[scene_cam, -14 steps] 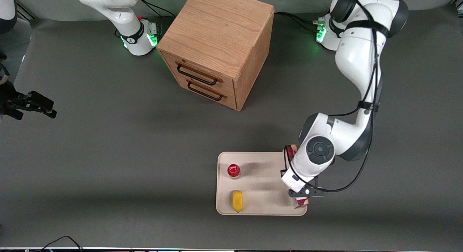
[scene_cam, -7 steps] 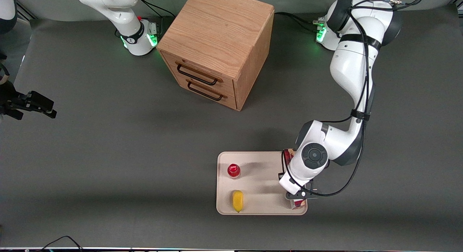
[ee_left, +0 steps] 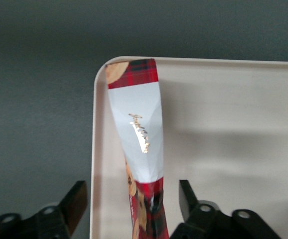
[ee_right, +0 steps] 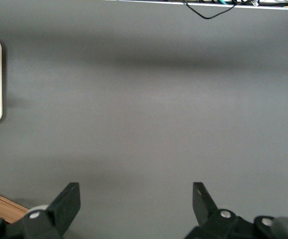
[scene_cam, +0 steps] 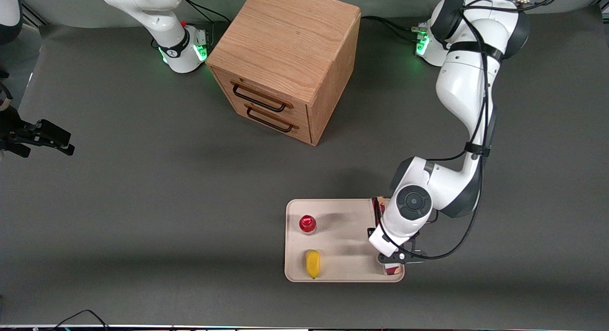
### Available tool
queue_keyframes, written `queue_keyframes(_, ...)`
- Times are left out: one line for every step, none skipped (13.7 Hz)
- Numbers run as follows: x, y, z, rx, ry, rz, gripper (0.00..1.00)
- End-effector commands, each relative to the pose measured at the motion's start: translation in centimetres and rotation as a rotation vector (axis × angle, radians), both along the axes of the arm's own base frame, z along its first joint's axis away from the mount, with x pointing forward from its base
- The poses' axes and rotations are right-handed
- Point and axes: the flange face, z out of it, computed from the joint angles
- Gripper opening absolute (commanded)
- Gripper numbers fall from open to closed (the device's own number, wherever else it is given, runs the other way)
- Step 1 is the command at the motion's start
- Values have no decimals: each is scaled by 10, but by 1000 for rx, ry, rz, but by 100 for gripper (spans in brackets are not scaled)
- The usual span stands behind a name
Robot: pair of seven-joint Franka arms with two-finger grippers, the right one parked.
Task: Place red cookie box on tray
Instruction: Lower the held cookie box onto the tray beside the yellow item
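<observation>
Lying along one short edge of the flat cream-white rectangular tray (scene_cam: 342,269), in the lower right of the front frame, the long dark-red plaid cookie box (ee_left: 139,134) rests flat. The left gripper (ee_left: 131,206) hovers above it, black fingers (ee_left: 74,204) spread apart, clear of the carton.

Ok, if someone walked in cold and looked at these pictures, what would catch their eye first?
Probably the working arm bent low over the tray, its end effector open astride the red cookie box, which lies along the tray's edge. Next, the wooden drawer cabinet, farther from the front camera. Then the red-capped bottle and yellow item on the tray.
</observation>
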Motion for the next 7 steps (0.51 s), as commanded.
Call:
queue_keyframes(-3,21,67,15,15,47,100)
queue_keyframes(-7,23,94,17,5,51,100)
queue_keyframes(-10,30,113,27,16,70,100)
queue_keyframes(-12,50,132,33,45,90,100)
queue_keyframes(-11,82,156,7,71,127,100)
queue_keyframes(-14,99,186,-16,68,49,100)
queue_keyframes(-17,122,204,-5,86,-79,100)
